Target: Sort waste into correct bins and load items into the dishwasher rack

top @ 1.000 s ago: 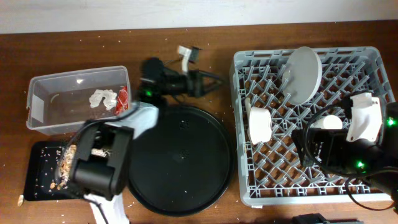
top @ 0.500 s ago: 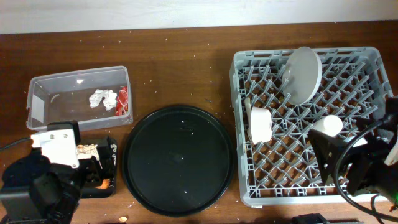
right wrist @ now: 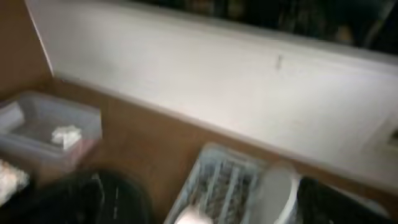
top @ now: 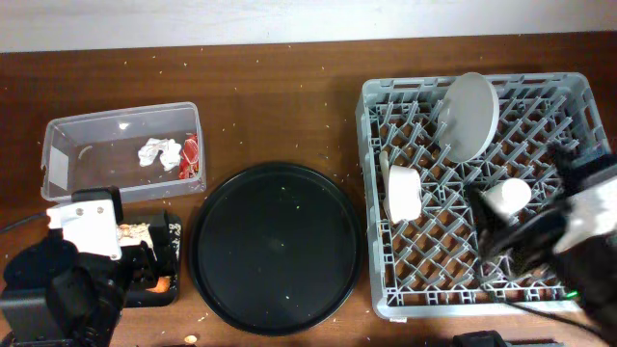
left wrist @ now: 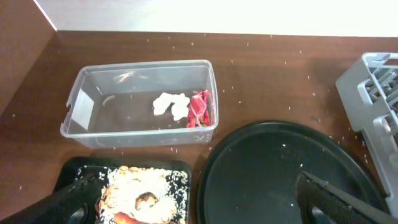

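Note:
The clear tub (top: 120, 154) holds the white tissue (left wrist: 171, 106) and the red wrapper (left wrist: 200, 109). The shallow black tray (left wrist: 180, 171) holds beige food scraps (left wrist: 140, 190) and an orange piece (top: 160, 282). My left gripper (left wrist: 199, 210) hangs open and empty over the near end of this tray. The grey rack (top: 378, 96) holds the upright plate (top: 472, 116), the white bowl (top: 403, 193) on its side and the small white cup (top: 508, 197). My right gripper (top: 511, 239) is blurred over the rack's near right part and looks open and empty. No blue cup or fork can be made out.
The large round black tray (top: 278, 246) lies between the bins and the rack, with only crumbs on it. Crumbs are scattered over the brown table. A white wall runs along the far edge (right wrist: 186, 81). The left arm covers most of the black tray from above.
The left arm has pulled back from the round tray to the lower left and now holds still. The right arm has risen over the rack's right part and is still moving.

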{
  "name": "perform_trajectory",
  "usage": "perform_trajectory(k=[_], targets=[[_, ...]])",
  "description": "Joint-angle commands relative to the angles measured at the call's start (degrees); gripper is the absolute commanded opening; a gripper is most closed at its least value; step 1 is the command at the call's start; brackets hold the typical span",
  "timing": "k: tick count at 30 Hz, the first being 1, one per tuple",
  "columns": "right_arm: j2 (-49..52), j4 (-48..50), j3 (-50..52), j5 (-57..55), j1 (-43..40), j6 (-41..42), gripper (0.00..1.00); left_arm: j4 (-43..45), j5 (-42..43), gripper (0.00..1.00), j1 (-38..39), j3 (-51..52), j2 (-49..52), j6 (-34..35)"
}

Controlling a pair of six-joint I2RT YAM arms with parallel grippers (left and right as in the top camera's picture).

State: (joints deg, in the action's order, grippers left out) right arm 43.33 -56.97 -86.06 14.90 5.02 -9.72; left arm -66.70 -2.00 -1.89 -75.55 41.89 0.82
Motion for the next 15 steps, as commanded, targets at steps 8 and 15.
perform_trajectory(k=[8, 15], targets=[[-39.2, 44.5, 79.4, 1.7, -0.2, 0.1, 0.99, -0.1, -0.8, 0.99, 0.0, 0.0, 0.0, -1.1], [-43.1, 54.2, 85.7, 2.5, -0.2, 0.1, 0.99, -0.1, -0.8, 0.99, 0.0, 0.0, 0.0, -1.1]])
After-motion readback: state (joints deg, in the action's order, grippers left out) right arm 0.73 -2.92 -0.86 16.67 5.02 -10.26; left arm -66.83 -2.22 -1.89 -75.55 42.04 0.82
